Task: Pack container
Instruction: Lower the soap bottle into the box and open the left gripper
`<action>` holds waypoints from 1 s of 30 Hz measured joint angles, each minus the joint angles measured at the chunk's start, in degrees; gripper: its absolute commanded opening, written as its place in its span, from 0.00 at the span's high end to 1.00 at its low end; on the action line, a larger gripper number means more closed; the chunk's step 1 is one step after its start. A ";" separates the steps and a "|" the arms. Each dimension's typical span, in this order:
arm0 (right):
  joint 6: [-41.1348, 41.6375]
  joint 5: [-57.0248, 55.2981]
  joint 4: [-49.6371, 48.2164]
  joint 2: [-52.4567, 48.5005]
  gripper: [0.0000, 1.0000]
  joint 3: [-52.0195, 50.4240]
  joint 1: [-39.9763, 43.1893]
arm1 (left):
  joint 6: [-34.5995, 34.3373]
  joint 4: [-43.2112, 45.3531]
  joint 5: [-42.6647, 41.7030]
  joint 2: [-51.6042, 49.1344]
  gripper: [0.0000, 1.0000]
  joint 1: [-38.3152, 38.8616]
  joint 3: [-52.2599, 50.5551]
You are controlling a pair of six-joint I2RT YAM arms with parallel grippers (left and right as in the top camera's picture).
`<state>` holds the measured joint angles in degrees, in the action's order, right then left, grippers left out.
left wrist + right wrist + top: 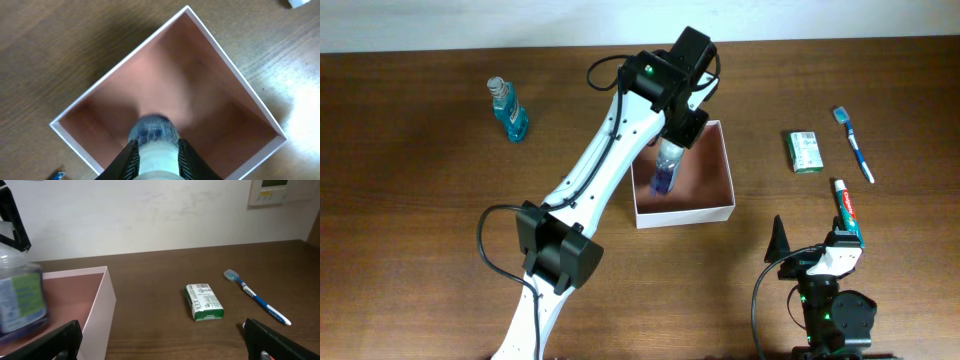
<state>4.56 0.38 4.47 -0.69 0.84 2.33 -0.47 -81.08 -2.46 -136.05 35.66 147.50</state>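
Observation:
The container is a square shallow box with white walls and a pinkish-brown inside, standing mid-table. My left gripper hangs over its left half, shut on a clear bottle with blue-purple liquid that points down into the box. In the left wrist view both black fingers press the bottle from either side, above the box floor. My right gripper rests open near the front right; between its fingers is only bare wood. The right wrist view shows the container wall and the bottle at left.
A blue mouthwash bottle stands at the back left. Right of the box lie a green-and-white packet, a blue toothbrush and a toothpaste tube, the tube just ahead of the right gripper.

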 measured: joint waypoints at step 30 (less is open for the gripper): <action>0.02 0.02 0.00 0.00 0.02 0.00 0.00 | 0.00 0.81 1.40 0.00 0.69 -5.18 0.02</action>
<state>4.58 0.40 4.47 -0.69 0.84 2.33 -0.47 -80.27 -1.06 -136.05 30.48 147.52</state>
